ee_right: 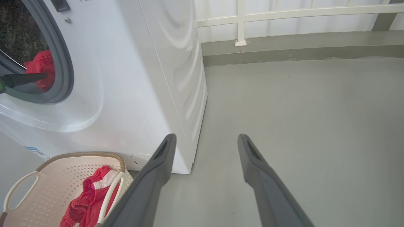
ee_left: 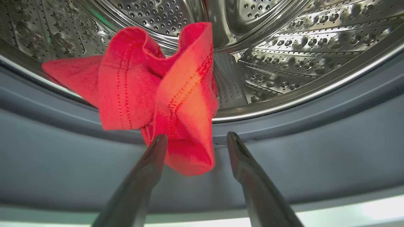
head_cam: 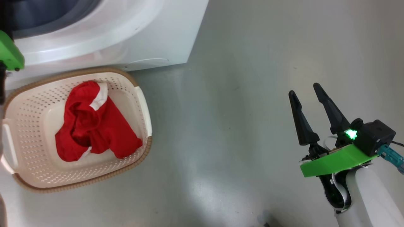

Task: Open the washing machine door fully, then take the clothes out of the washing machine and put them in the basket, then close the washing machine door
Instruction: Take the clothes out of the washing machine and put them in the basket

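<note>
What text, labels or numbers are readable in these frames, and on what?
No text is readable in any of the three views.
On the washing machine, low on its front: a blue label sticker, print too small and blurred to read.
On the basket: no lettering showing.
On the clothes: white trim only, no print.

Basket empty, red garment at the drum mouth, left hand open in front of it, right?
No: the basket holds a red garment, clear in the head view. A second red garment sits at the drum mouth, left hand open before it.
</note>
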